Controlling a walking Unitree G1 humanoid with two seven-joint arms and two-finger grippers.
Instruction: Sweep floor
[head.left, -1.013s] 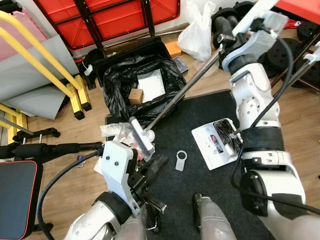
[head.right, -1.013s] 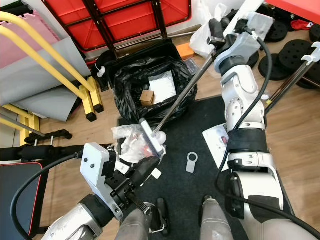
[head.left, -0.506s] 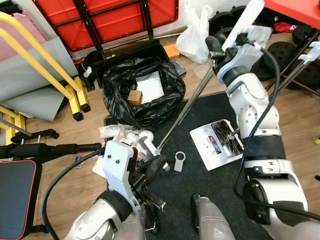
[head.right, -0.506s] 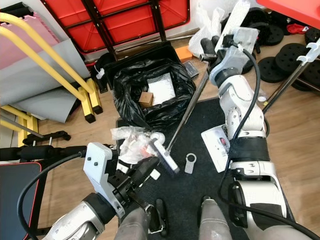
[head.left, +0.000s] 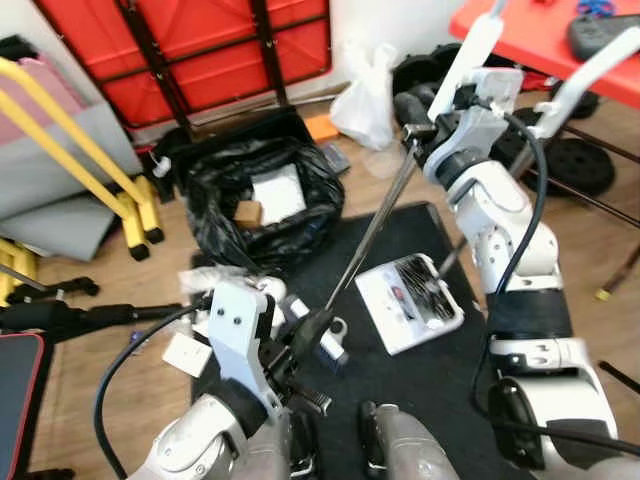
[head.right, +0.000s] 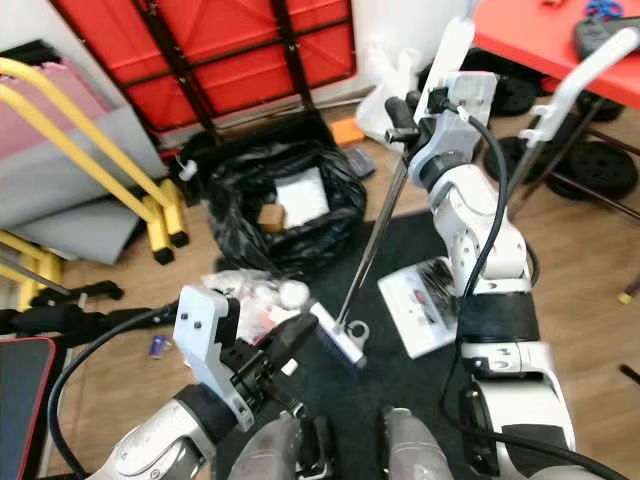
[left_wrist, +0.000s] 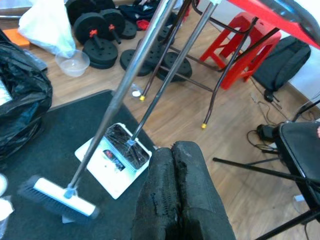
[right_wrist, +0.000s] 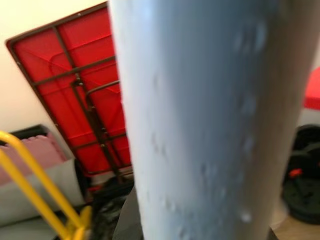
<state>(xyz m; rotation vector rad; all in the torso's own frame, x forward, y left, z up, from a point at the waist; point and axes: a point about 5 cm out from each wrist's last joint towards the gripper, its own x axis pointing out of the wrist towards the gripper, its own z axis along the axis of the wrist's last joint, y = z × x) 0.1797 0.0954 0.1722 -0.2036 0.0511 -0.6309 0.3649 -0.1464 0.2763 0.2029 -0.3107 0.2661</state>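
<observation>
Black mat (head.left: 420, 375) under the robot's feet, wood floor around it; from the left eye view the right gripper (head.left: 418, 112) is raised high and clamped on the upper end of the broom handle (head.left: 370, 225), which slants down to the broom head (head.left: 322, 340) resting on the mat just in front of the left gripper (head.left: 300, 345); white dustpan (head.left: 410, 302) lies on the mat just beside the brush, dark debris on its tray, its own long handle running up toward the red table (head.left: 540, 30); black bin bag (head.left: 255, 200) stands open beyond the mat, a small box and white paper inside; loose litter (head.left: 215, 290), clear wrappers and a white card, sits at the mat's edge between bag and left arm; right eye view gives the same layout, brush head (head.right: 340, 335) near a small grey ring-shaped tag (head.right: 357, 329); left wrist view looks along the left fingers (left_wrist: 165, 200), pressed together on nothing, with brush, dustpan and weight plates (left_wrist: 100, 45) ahead; right wrist view is taken up by the pale blurred handle (right_wrist: 195, 120) close to the lens, so the grip itself is unseen there, red folded frame (right_wrist: 75, 85) behind; judgement: partway through, some dirt already in the pan, wrappers and tag not yet gathered.
</observation>
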